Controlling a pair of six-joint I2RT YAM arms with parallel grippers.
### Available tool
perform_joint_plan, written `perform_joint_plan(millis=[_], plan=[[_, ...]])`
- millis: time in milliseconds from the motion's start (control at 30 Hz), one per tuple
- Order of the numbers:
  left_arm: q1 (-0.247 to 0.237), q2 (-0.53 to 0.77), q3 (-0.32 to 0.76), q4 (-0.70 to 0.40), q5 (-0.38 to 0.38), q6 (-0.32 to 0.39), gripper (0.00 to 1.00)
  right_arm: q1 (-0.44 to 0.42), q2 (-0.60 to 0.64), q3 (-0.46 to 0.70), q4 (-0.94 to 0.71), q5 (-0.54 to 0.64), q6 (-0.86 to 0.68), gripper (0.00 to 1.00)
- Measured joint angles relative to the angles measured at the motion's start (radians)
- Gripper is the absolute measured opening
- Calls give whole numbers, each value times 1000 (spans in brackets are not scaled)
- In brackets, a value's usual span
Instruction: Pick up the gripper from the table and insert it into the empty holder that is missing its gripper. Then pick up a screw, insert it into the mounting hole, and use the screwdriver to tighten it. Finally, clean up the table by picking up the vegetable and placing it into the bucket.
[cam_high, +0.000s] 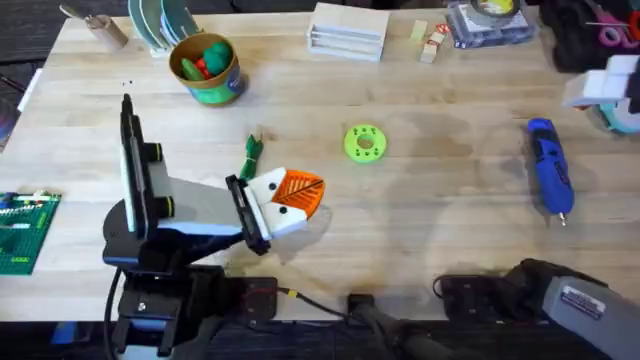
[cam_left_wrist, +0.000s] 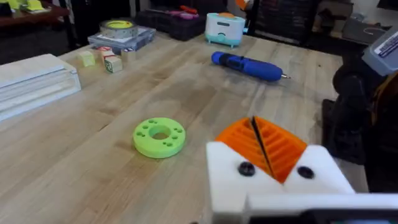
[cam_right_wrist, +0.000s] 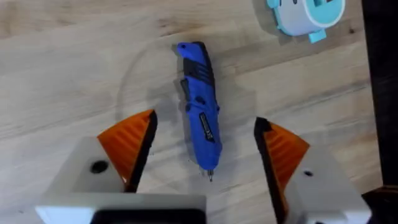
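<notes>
The blue screwdriver (cam_high: 549, 165) lies at the right of the table (cam_high: 440, 210), tip toward the bases. My right gripper (cam_right_wrist: 205, 121) hovers open above the screwdriver (cam_right_wrist: 200, 102), an orange pad on either side of it, not touching. My left gripper (cam_high: 305, 190) is shut, its orange pads (cam_left_wrist: 273, 146) pressed together with nothing seen between them. A small green vegetable (cam_high: 252, 152) lies just beyond it. The bucket (cam_high: 205, 68) stands at the far left with green and red pieces inside. The loose gripper, the holder and the screw are out of view.
A lime-green disc with holes (cam_high: 364, 141) sits mid-table. Along the far edge are a white box (cam_high: 347, 30), small blocks (cam_high: 432, 42) and a clear case with tape (cam_high: 490, 20). A teal-and-white object (cam_high: 615, 105) is at far right, a green brick plate (cam_high: 20, 230) at left.
</notes>
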Motion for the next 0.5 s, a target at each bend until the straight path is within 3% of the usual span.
perform_joint_plan(millis=[267,500], plan=[[0,0,0,0,0,0,13,-4,87,0,153,0,-19,992],[0,0,0,0,0,0,13,-77,194,0,135,-1,-45,993]])
